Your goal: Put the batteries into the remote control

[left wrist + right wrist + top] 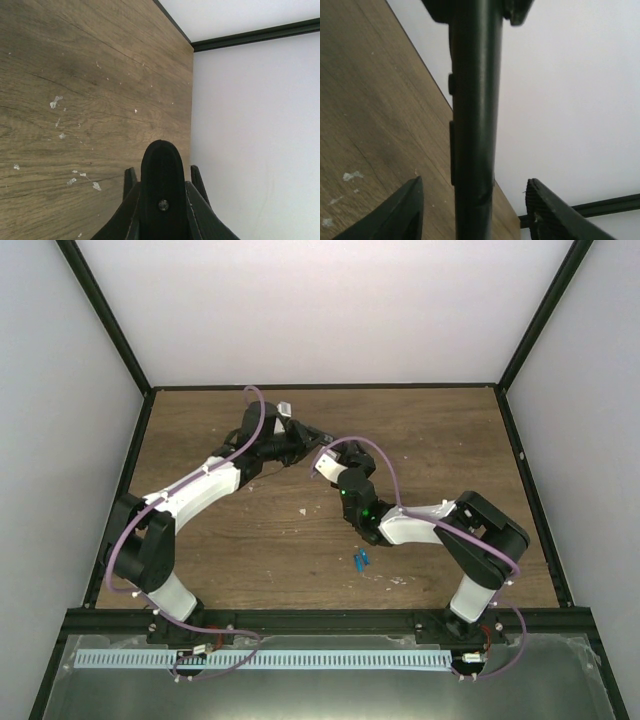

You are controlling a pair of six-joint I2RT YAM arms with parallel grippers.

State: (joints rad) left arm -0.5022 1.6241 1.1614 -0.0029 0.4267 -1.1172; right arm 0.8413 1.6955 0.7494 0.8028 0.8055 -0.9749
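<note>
The slim black plastic bar, the remote control [472, 100], is up in the air over the far half of the brown wooden tabletop [250, 540], near its middle. The left gripper [162, 172] is squeezed tight on the far end of it. The right gripper [474, 182] has its two fingers spread, one on each side of the bar, with a gap on both sides, so it is not touching. I think the remote control is held up like this so one arm can keep it steady while the other lets go and is free to fetch things.

The two tiny bright blue round batteries [361, 560] lie side by side on the tabletop, closer to the near edge and right of the middle, just beside the right arm. That is a good spot for the right arm to reach them. None are loaded yet.

Only the top view shows the batteries and how the two arms meet. Only the right wrist view shows the gaps beside the bar and the small bumps on its left side. The left wrist view shows mostly wood and the white wall [250, 125], with a rounded black piece [161, 165] between its fingers; I cannot tell whether that is the bar's end.
</note>
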